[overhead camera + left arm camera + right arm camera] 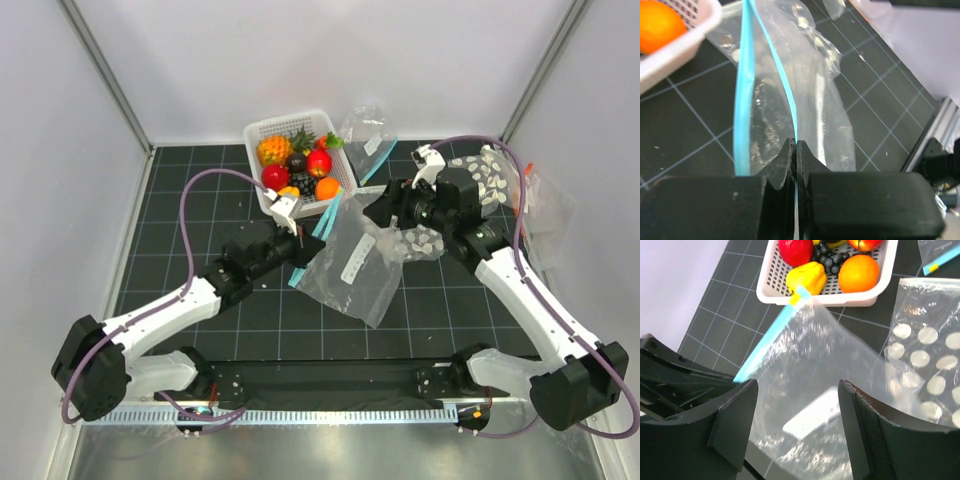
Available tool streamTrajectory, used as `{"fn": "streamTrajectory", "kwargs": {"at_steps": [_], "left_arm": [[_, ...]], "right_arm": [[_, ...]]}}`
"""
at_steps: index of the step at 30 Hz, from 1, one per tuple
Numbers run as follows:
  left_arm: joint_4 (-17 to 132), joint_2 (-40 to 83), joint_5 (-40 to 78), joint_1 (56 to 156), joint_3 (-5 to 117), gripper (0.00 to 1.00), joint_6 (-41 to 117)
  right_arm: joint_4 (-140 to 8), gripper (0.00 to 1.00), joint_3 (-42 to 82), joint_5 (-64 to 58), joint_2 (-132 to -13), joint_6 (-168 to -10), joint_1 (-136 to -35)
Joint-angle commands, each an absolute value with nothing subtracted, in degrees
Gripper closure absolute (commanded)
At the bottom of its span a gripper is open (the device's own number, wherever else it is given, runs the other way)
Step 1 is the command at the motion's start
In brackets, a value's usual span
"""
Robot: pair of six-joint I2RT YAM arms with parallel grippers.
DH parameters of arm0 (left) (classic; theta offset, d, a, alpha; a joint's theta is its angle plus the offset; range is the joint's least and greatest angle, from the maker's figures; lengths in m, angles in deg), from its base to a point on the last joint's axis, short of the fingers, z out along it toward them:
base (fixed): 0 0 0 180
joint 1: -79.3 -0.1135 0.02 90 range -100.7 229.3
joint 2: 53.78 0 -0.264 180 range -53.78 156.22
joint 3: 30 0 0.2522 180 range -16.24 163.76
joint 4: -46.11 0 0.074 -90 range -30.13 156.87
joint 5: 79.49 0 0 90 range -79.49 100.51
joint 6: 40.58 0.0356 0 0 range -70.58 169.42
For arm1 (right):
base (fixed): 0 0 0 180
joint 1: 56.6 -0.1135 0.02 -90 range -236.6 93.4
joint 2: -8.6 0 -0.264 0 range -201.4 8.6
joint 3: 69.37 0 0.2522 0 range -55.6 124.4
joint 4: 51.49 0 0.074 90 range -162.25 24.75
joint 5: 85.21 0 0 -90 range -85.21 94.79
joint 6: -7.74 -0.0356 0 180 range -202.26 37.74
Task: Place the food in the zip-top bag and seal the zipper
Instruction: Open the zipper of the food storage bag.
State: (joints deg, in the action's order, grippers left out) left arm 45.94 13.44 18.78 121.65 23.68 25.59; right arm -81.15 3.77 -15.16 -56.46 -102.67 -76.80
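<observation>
basket (820, 297): food (858, 273) inside | zip-top bag (805, 370): beside basket | left pincer (796, 150): clenched on zipper (743, 100) | right pincer (797, 390): released

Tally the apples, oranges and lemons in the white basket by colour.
Red apples: 2
Orange: 1
Yellow lemons: 0
Total: 3

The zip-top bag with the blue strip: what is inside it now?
Nothing that shows: through the clear zip-top bag only the black mat and a white label are seen. The food lies in the white basket. The part beneath the right tool is hidden.
</observation>
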Motion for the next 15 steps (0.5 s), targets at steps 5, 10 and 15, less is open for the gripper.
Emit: {"fn": "streamTrajectory", "kwargs": {"at_steps": [5,10,15], "left_arm": [[49.67,10.73,9.12,123.95,31.04,1.00,28.32],[52.05,11.87,5.77,126.75,34.47,1.00,31.75],[52.84,13.63,1.55,129.66,36.31,1.00,34.22]], "right_arm": [[-90.74,0.30,10.48,1.09,-55.99,-111.26,-85.95],[-91.00,0.32,14.18,4.34,-59.15,-116.45,-89.80],[-88.90,0.30,15.59,7.85,-60.65,-118.30,-92.98]]}}
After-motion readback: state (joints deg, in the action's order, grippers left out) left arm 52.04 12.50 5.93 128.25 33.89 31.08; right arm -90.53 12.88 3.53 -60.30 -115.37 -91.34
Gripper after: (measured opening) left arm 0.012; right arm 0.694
